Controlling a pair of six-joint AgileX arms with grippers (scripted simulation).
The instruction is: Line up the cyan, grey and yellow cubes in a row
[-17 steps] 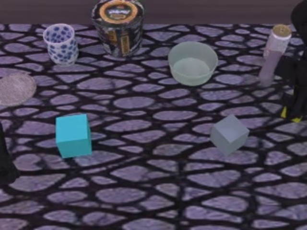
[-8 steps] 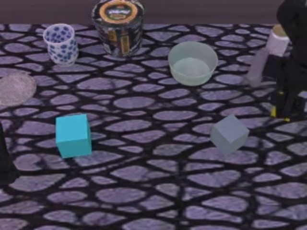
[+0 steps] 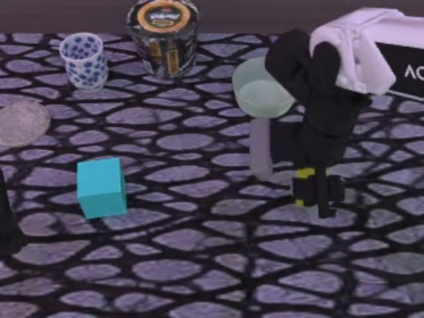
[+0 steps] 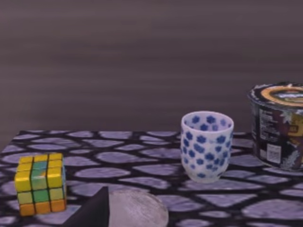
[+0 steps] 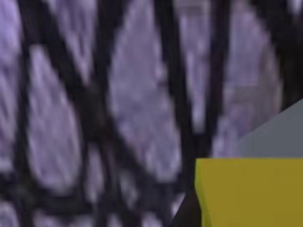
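The cyan cube [image 3: 101, 187] rests on the table at the left. My right gripper [image 3: 310, 192] hangs low at centre right, shut on the small yellow cube [image 3: 305, 175], of which only slivers show between the dark fingers. From above, the arm hides the grey cube. In the right wrist view the yellow cube [image 5: 251, 191] sits close up, with the grey cube [image 5: 279, 137] directly behind it; whether they touch I cannot tell. My left arm [image 3: 6, 225] stays parked at the left edge.
Along the back stand a blue-flowered cup [image 3: 84, 59], a printed tub [image 3: 163, 30] and a pale green bowl [image 3: 260, 89], partly under the right arm. A round grey disc [image 3: 21, 122] lies far left. The left wrist view shows a colour-puzzle cube [image 4: 41, 183].
My right arm swept in from the right edge to centre right with the yellow cube in its grip. It now covers the grey cube and the can at the back right.
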